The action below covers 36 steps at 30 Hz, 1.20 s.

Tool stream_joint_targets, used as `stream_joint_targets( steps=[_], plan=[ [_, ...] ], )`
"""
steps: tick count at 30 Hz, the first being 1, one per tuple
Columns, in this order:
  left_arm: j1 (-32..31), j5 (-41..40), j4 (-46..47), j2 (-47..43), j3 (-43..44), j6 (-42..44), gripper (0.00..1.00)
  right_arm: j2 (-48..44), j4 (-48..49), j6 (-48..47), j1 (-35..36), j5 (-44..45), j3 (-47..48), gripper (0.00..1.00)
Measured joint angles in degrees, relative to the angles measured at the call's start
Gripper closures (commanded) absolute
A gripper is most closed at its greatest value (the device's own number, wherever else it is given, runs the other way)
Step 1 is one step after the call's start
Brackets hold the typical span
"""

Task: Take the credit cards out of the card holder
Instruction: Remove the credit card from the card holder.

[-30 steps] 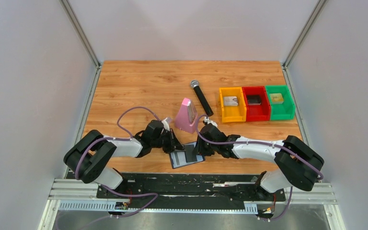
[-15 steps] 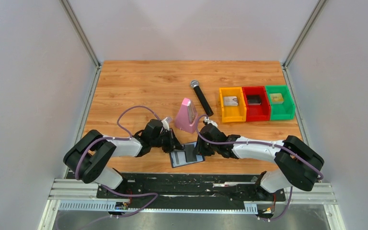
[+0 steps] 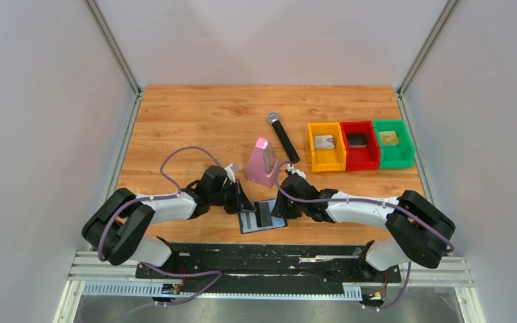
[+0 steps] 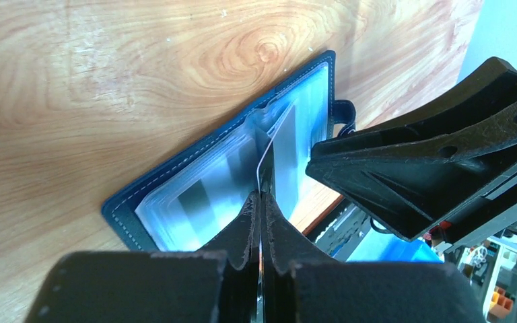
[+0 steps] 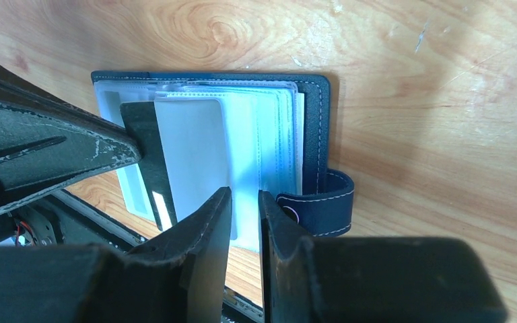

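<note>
Card holder lies open on the table by its near edge, between both arms. My left tool is clamped on a dark credit card over the clear sleeves. My right tool sits narrow above the right half; I cannot tell whether it grips anything.

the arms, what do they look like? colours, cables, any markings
Both arms match: the left arm and right arm have bulky matte black joint housings joined by smooth white links. A purple cable loops off the left arm; a second cable runs along the right one. The left gripper and right gripper are black, with flat tapered fingers scuffed grey in places. No logos show.
</note>
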Motion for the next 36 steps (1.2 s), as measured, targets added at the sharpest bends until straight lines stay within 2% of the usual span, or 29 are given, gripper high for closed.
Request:
stream_joint_targets(
  steps=[11,19,23,27,32,36],
  plan=[
    [2.99,-1.57,-8.52,-7.30,0.15,2.82,1.00,-0.81,-2.62,-1.49,-0.39,0.11,0.85,0.74],
    [3.30,-3.21,-14.80,-15.39,0.59,3.74,1.00,-9.99,-3.56,-8.17,-0.44,-2.34,0.87,0.69],
    [3.34,-2.69,-15.76,-17.05,0.59,3.13,1.00,-12.94,0.42,-13.92,-0.28,-4.55,0.83,0.67],
    [3.34,-2.32,-16.15,-18.80,0.59,1.14,1.00,-14.82,6.51,-22.23,2.95,-3.43,-1.05,0.68],
    [3.34,-3.04,-16.98,-21.22,0.59,-2.43,1.00,-19.82,19.89,-36.17,11.76,1.77,-10.05,0.62],
    [3.34,-3.96,-17.40,-21.27,0.59,-3.43,1.00,-18.58,23.37,-41.20,12.79,3.89,-11.37,0.55]
  ],
)
